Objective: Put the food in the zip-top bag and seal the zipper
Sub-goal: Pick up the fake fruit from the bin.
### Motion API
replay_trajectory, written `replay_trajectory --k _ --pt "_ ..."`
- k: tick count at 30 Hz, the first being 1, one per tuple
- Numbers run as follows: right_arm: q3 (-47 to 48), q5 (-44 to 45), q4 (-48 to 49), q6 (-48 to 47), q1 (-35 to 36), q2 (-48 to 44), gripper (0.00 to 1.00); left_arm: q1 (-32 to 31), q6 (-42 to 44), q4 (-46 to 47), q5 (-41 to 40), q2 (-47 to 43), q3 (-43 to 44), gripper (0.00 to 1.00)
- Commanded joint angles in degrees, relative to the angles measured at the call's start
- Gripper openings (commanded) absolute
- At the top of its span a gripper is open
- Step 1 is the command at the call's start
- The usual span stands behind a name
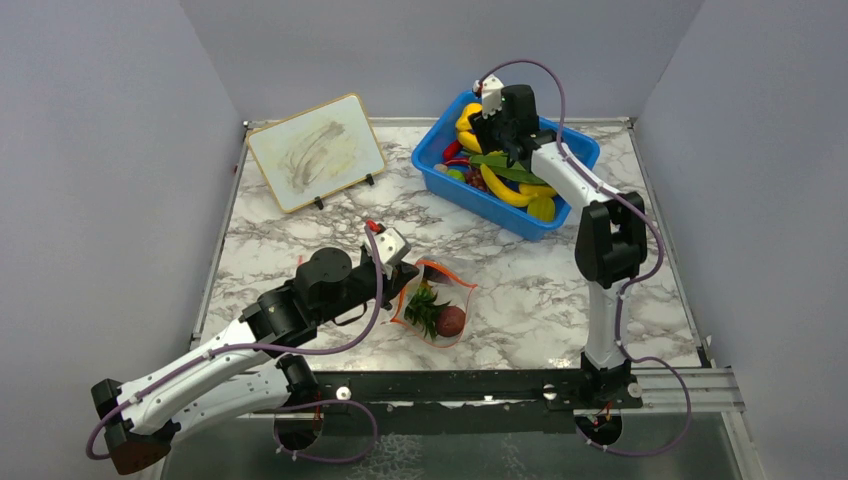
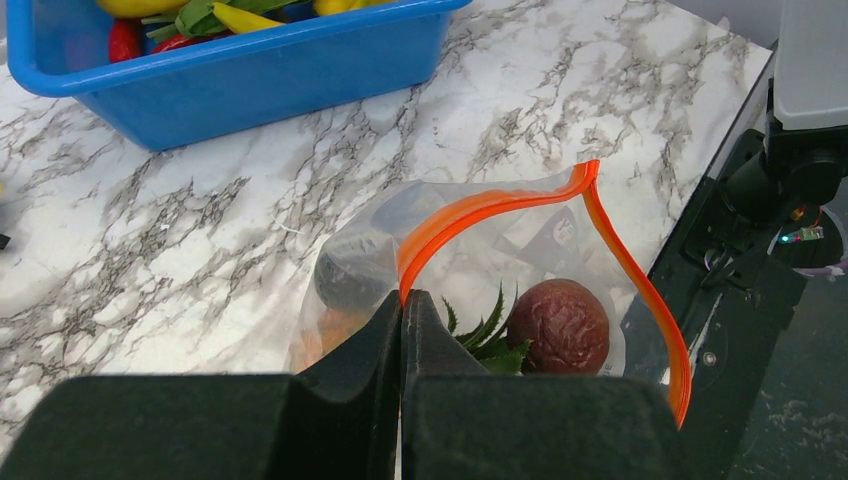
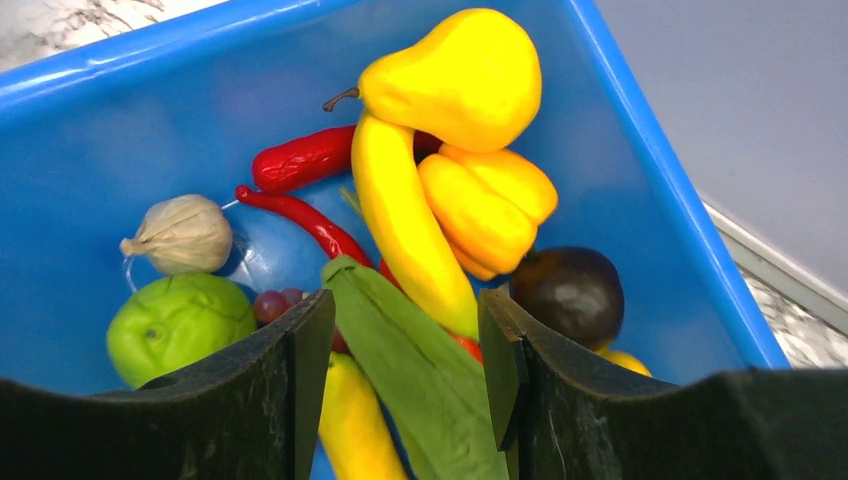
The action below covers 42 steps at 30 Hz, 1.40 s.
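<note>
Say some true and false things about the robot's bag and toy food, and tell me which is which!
1. The left gripper pinches the zipper of the zip-top bag. True.
2. The zip-top bag is empty. False: a dark red round fruit and green leaves lie inside.
3. The right gripper is above the blue bin. True.
4. The zipper is sealed. False: the bag's mouth gapes open.
</note>
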Motion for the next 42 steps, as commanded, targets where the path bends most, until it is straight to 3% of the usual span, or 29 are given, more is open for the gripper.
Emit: replay_trajectory --k 1,8,16,20,28,32,42 --pt "8.5 -7.6 -6.8 -2.5 -2.4 6.7 0.56 0.0 0.9 0.5 1.1 -0.7 -0.3 0.00" --pt "16.6 -10.4 -9.9 -3.1 -2.8 15.4 0.56 0.4 0.9 0.5 1.6 -0.2 -0.4 0.00" --pt "18.6 -12.3 -8.6 -3.2 -2.8 19.5 0.53 0.6 1.1 0.5 1.7 -0.2 -0.4 0.00" --pt "19.6 -11.6 -8.7 -3.3 -2.7 21.1 0.42 0.8 1.1 0.5 1.6 -0.5 -0.5 0.00" --pt "16.9 -12.3 -6.9 -3.6 -2.8 17.9 0.24 1.1 1.3 0.4 1.7 -0.6 -0.6 0.00" --pt "15.8 -16.6 -6.4 -2.0 -2.8 15.0 0.22 1.2 1.4 0.5 1.6 -0.8 -0.7 0.00" --pt "8.5 -17.5 -3.2 0.4 -2.7 8.0 0.16 1.3 1.0 0.6 -3.0 -4.0 -1.4 0.00"
